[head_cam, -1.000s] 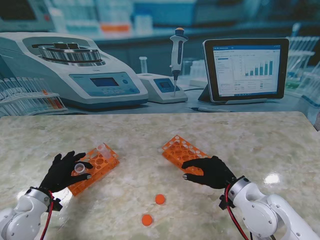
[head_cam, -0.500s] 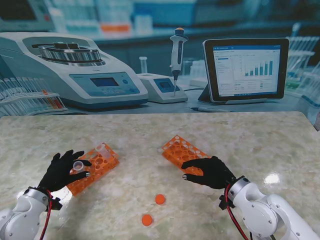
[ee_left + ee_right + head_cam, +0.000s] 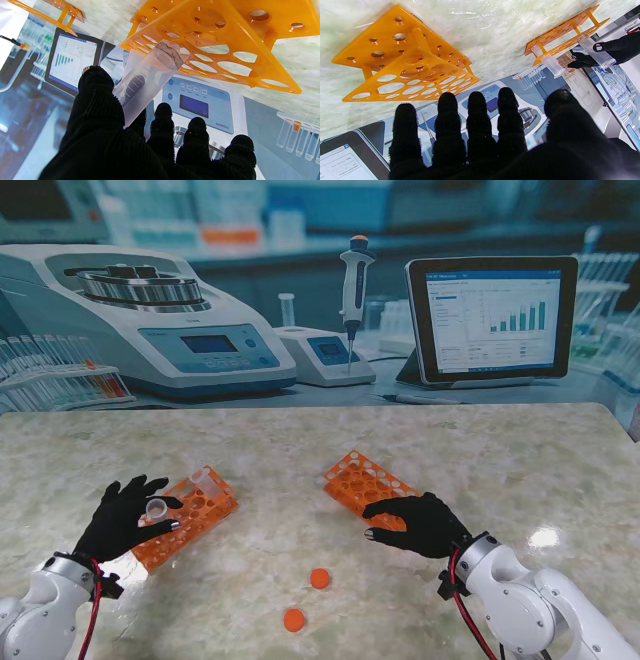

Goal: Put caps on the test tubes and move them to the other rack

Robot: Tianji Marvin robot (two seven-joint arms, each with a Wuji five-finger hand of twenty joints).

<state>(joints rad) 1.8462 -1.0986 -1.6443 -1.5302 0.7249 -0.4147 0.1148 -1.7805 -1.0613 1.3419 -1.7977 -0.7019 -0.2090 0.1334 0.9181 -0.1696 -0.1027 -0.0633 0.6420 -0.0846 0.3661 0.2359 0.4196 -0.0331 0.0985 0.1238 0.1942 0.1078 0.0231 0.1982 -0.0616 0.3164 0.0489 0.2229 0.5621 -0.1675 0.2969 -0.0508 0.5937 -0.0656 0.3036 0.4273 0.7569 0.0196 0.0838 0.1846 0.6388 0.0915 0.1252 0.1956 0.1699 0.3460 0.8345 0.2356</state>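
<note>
My left hand (image 3: 125, 518) holds a clear uncapped test tube (image 3: 156, 509), pinched between thumb and index finger (image 3: 98, 82). The tube (image 3: 147, 75) hangs just over the left orange rack (image 3: 190, 515), its tip out of the holes. A second clear tube (image 3: 203, 479) stands in that rack's far end. My right hand (image 3: 420, 523) hovers open, fingers spread, at the near end of the right orange rack (image 3: 362, 480), which holds no tubes (image 3: 402, 82). Two orange caps (image 3: 320, 578) (image 3: 294, 619) lie on the marble between the arms.
Behind the marble table's far edge stand a centrifuge (image 3: 150, 320), a small white device (image 3: 325, 352) with a pipette (image 3: 354, 280), and a tablet (image 3: 490, 315). A clear rack of tubes (image 3: 55, 375) sits at the far left.
My left hand has kept the clear tube just over the left rack. The right hand has stayed still.
</note>
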